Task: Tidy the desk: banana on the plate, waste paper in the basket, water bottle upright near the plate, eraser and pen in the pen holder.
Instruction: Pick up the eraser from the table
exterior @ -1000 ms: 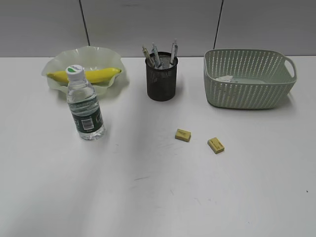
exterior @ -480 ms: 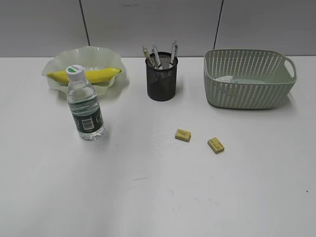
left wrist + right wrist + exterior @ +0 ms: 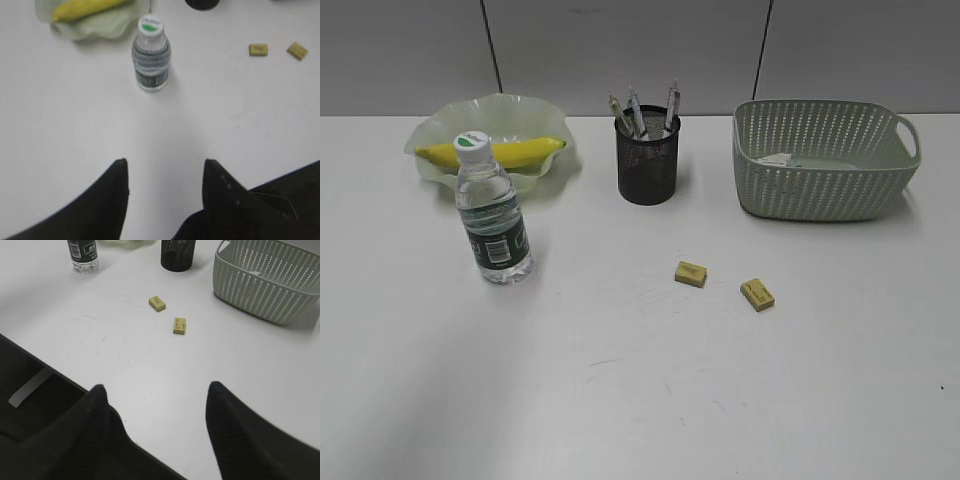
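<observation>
On the table (image 3: 620, 400) we count 1 banana (image 3: 492, 153) on the plate (image 3: 535, 108) upper left, 1 upright water bottle (image 3: 492, 212), 3 pens (image 3: 640, 112) in the pen holder (image 3: 648, 165), 2 erasers (image 3: 691, 273) centre, 1 basket (image 3: 825, 160) upper right. Left fingers (image 3: 165, 172) and right fingers (image 3: 157, 402) gape, holding nothing.

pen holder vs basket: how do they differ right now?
The pen holder is a black, round, upright mesh cup; the basket is pale green, rectangular, wider and lower, with a cut-out handle. The pen holder has pens sticking out above its rim; the basket holds only a low paper scrap. Both have see-through walls and stand along the desk's far edge.
</observation>
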Controlling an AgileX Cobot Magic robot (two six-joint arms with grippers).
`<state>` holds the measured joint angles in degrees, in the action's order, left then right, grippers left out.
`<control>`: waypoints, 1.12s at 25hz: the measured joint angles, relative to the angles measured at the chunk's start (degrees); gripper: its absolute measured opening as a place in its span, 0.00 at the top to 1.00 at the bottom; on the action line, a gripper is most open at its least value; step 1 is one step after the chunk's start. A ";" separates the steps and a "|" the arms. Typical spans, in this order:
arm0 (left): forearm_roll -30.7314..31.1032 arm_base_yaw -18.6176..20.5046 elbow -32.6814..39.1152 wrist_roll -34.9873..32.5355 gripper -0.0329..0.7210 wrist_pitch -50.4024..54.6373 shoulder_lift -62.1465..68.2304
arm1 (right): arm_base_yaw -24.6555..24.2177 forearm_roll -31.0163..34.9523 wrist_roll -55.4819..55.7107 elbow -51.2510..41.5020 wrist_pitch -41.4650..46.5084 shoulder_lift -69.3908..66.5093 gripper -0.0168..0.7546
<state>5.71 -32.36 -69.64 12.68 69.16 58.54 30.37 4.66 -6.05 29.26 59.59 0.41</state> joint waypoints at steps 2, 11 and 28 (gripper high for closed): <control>-0.89 0.00 7.96 0.00 0.48 -2.53 -5.79 | 0.00 0.00 0.00 0.00 0.00 0.00 0.35; -2.04 0.00 34.48 -0.05 0.49 -8.99 -31.49 | 0.00 0.00 -0.47 0.71 -1.78 -10.05 0.35; -2.00 -0.10 38.74 -2.32 0.51 -8.38 -58.89 | 0.00 -0.44 -3.80 15.80 -24.05 -58.26 0.35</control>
<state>3.71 -32.46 -30.91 10.36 60.78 -0.35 30.37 4.21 -9.85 45.06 35.54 -57.84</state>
